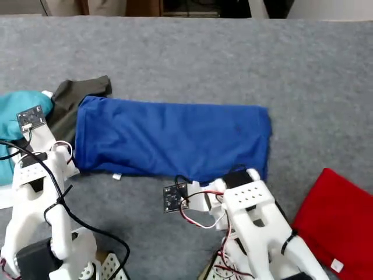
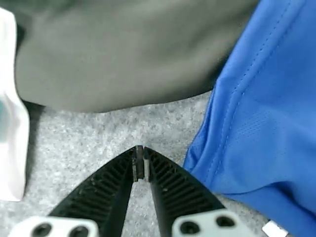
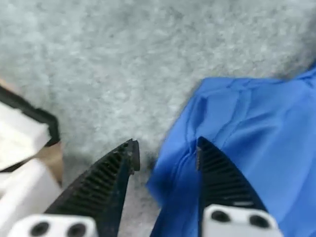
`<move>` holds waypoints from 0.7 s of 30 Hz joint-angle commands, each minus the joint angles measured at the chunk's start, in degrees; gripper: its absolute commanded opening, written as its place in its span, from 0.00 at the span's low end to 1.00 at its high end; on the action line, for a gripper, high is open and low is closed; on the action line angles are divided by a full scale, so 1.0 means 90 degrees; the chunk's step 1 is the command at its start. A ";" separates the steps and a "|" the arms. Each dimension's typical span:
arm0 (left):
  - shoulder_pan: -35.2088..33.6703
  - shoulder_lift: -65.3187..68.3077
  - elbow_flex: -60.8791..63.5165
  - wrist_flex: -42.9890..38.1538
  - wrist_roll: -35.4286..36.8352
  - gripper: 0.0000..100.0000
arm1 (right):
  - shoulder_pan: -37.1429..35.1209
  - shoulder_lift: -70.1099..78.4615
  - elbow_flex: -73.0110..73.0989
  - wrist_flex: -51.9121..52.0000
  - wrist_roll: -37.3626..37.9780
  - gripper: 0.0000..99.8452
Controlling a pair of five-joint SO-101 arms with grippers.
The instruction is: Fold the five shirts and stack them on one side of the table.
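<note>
A blue shirt (image 1: 175, 140), folded into a long band, lies across the middle of the table. My left gripper (image 2: 139, 165) is shut and empty, low over the grey cloth between the blue shirt's end (image 2: 266, 113) and a dark olive shirt (image 2: 128, 54). My right gripper (image 3: 167, 150) is open at the blue shirt's near corner (image 3: 237, 123). One of its fingers (image 3: 210, 168) rests on the blue fabric and the other on bare table. The left arm (image 1: 41, 175) stands at the near left and the right arm (image 1: 250, 201) at the near middle.
A teal shirt (image 1: 20, 108) and the dark olive shirt (image 1: 76, 99) lie at the far left. A red shirt (image 1: 338, 216) is folded at the near right. White cloth (image 2: 10, 123) lies beside the left gripper. The grey table covering (image 1: 233, 58) stretches behind the blue shirt.
</note>
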 commanded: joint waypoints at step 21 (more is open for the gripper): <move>-0.0039 -0.0171 0.0020 -0.0098 -0.0049 0.02 | 0.1333 0.0962 -0.0376 -0.1045 -0.0039 0.00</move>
